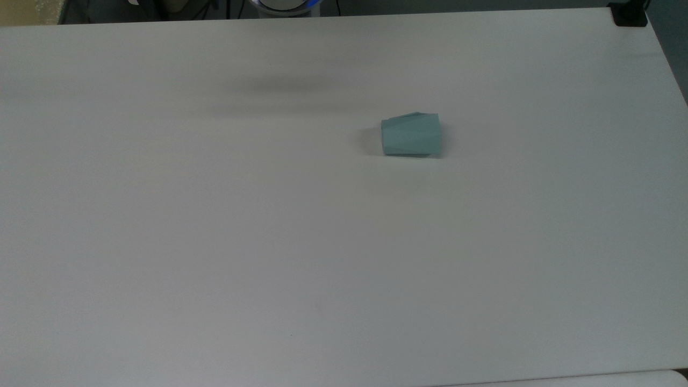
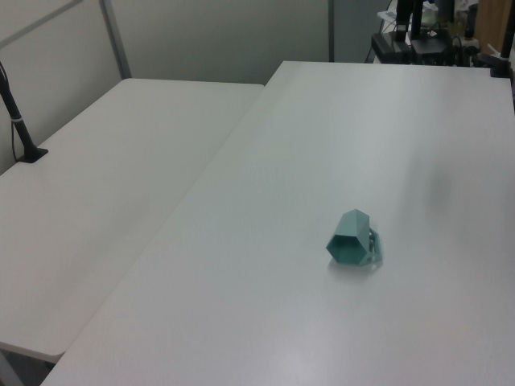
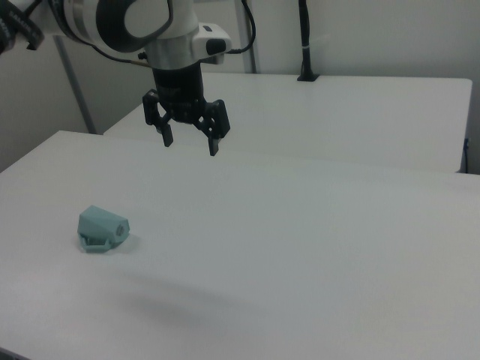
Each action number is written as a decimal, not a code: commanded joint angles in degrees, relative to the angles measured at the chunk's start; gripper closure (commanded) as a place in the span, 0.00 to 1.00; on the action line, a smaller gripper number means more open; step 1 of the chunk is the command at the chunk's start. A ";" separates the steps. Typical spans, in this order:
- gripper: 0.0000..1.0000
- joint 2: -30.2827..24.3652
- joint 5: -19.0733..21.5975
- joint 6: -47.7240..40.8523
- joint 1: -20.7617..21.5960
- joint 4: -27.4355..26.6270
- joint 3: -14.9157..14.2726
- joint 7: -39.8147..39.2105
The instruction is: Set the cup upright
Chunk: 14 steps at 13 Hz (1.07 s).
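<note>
Cup: pale teal cup (image 1: 411,135) lies on its side on the table, right of centre in the top view, narrow base toward the top view's left, wider rim toward the top view's right.
Table: broad white rectangular top (image 1: 215,242), smooth and matte, with soft grey shadows near the top view's upper middle.
Second table: another white top (image 2: 96,201) butts against the first along the left view's left; in the right view it (image 3: 360,112) lies behind.
Room: pale wall panels and a grey upright post (image 2: 115,39) at the back of the left view; a black pole (image 2: 18,121) is clamped at the second table's edge.
Arm: white rounded links with black joints (image 3: 120,22), reaching in from the right view's upper left.
Gripper: black, two-fingered (image 3: 189,144), pointing down, fingers spread wide and holding nothing, well above the table and well apart from the cup (image 3: 103,228).
Cup shape: flat facets, tapering body; the left view shows the hexagonal open mouth facing the camera, plain and matte.
</note>
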 commanded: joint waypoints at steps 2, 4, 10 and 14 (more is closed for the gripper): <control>0.00 -0.14 -4.83 -2.77 8.08 2.80 1.20 10.15; 0.00 1.35 -11.43 -4.43 13.53 3.95 2.95 13.68; 0.00 10.12 -17.33 -6.20 28.03 10.62 3.84 23.60; 0.00 21.19 -23.22 -6.11 35.25 16.67 3.84 36.33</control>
